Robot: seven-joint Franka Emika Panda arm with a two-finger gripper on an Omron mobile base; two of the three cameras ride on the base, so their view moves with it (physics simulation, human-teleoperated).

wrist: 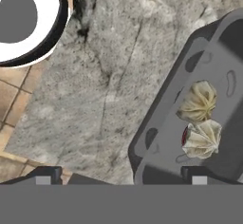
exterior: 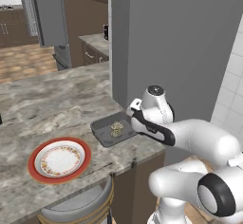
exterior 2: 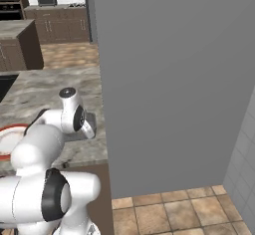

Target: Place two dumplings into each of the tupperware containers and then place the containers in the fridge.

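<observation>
The robot's fingers [wrist: 118, 176] are spread wide open and hold nothing, hanging just above the tupperware container [exterior: 105, 132]. This tray lies flat near the front edge of the marble desk [exterior: 52, 99], its long side running toward the tall grey fridge [exterior: 171, 38]. Two dumplings [wrist: 199, 118] sit side by side inside, touching. A red-rimmed plate [exterior: 59, 160] lies farther left.
</observation>
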